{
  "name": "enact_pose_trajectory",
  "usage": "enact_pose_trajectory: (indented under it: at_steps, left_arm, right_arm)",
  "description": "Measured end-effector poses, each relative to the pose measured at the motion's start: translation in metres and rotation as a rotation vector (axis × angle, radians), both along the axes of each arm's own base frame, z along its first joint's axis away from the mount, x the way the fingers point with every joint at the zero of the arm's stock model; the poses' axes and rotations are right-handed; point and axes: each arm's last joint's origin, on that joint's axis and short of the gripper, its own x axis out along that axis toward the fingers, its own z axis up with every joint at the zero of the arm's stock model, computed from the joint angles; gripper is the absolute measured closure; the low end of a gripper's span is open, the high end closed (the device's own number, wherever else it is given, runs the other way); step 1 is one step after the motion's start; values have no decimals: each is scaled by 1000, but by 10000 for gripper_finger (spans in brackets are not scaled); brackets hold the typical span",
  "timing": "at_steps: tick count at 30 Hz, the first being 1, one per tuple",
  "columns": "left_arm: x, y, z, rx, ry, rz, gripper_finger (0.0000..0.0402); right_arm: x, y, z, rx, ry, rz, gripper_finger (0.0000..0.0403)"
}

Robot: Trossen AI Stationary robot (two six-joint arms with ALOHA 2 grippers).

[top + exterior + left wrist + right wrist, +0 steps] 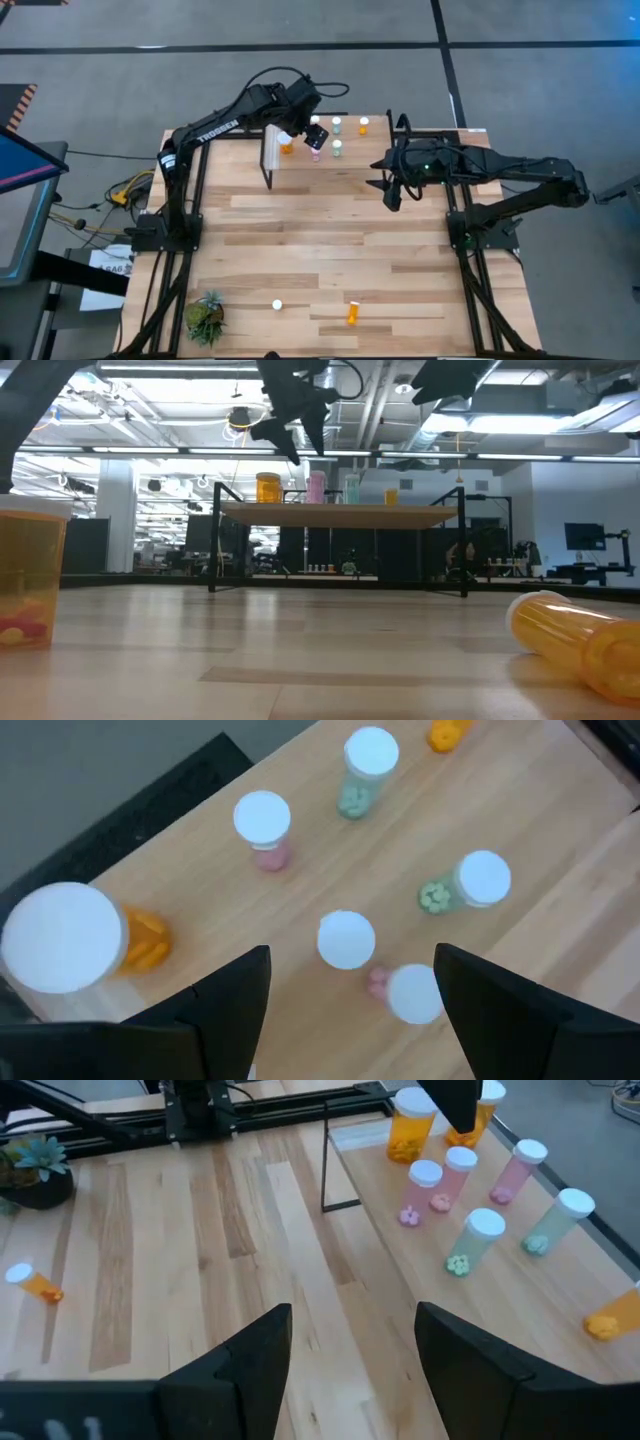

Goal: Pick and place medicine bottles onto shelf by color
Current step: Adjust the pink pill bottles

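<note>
Two orange bottles sit closest in the low view: one upright point(30, 575), one lying on its side point(580, 640), both on the wooden tabletop point(320, 650) well short of the shelf point(340, 513). From above, a white-capped bottle point(277, 305) and a tipped orange bottle point(353, 314) lie far from the shelf point(350, 140), with a small potted plant point(206, 318) beside them near the table's front corner. On the shelf stand a large orange bottle point(286, 141), pink bottles point(455, 1175), pale green bottles point(475, 1240) and a small orange bottle point(363, 125) at the shelf's far end. Left gripper point(314, 135) hangs over the shelf above the pink ones, jaws spread and holding nothing; its wrist camera looks down on white caps between the fingers point(230, 990), one pink bottle point(345, 940) straight below and another point(410, 992) just beside it. Right gripper point(392, 192) hovers off the shelf's edge over bare table, jaws apart, empty. Bottles crowd the shelf near the left gripper; the shelf's end toward the right arm has free surface. Wide open tabletop runs between shelf and the loose bottles. The right wrist view shows the thin black shelf leg point(327, 1155) against the bottle row; only the low view shows the gap under the shelf.
</note>
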Motion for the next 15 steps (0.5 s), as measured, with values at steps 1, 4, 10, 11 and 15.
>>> enact_pose_trajectory:
  at_steps: [1,4,10,11,15]
  left_arm:
    - [0,1,0,-5,-3,5,134]
    - [1,1,-6,-11,0,22,134]
    - [4,2,-10,-25,-4,43,134]
    - [5,2,-11,-30,-2,42,134]
    - [13,3,-24,-50,33,34,134]
  right_arm:
    - [0,0,0,0,0,0,170]
    - [0,0,0,0,-3,-1,175]
    - [0,0,0,3,-4,-5,179]
    - [0,0,0,3,-4,-6,179]
    - [0,0,0,4,-5,-6,180]
